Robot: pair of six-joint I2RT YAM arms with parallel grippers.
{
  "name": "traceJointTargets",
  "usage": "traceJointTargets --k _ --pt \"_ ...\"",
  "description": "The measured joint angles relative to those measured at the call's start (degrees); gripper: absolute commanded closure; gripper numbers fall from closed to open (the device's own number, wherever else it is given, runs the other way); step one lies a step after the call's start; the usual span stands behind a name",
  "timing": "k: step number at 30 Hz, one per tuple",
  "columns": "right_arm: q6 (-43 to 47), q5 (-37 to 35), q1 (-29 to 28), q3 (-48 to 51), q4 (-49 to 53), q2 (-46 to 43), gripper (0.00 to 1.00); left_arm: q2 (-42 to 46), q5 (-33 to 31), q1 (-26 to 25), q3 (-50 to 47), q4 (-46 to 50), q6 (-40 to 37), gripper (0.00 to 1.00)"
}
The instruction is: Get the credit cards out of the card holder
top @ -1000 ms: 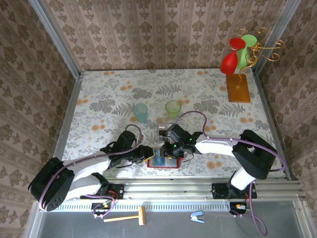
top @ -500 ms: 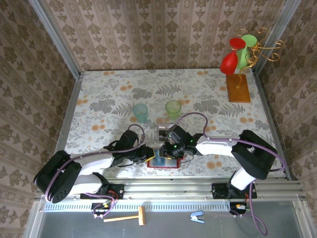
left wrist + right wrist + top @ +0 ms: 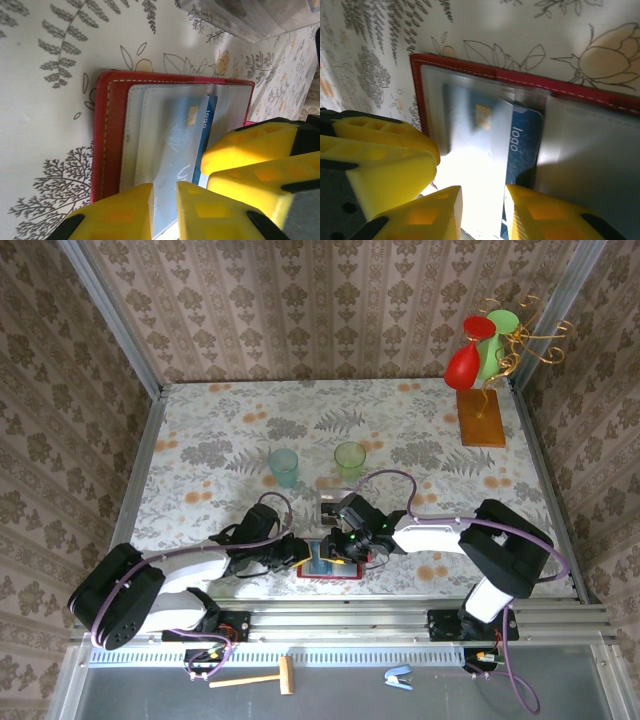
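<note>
On the flowered counter (image 3: pixel 200 440) the left arm (image 3: pixel 190 565) lies low. The left jaws stand a narrow gap apart at the left end of the card holder (image 3: pixel 111 125), with a clear pocket's edge between them; I cannot tell whether they pinch it. The red card holder lies open and flat, with a blue card (image 3: pixel 204 125) sticking partly out of that pocket. Just beside them, the right jaws stand slightly wider over the same pocket, and I cannot tell whether they grip it.

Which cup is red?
The red cup on the gold stand, back right. Beside it hangs a green cup; on the table stand a lime cup and a teal cup.
</note>
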State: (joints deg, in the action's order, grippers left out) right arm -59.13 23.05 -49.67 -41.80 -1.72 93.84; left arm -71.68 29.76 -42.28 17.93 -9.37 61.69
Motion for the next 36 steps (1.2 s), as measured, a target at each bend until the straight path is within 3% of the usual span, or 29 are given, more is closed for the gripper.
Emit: traceJointTargets --k 25,36 --pt "2.3 -2.1 0.0 -1.2 6.5 -1.9 0.72 0.0 0.0 0.0 -0.6 0.0 0.0 0.8" --pt "1.6 -1.9 1.7 1.6 3.5 -5.3 0.72 0.8 0.0 -0.9 2.3 0.9 0.0 0.81"
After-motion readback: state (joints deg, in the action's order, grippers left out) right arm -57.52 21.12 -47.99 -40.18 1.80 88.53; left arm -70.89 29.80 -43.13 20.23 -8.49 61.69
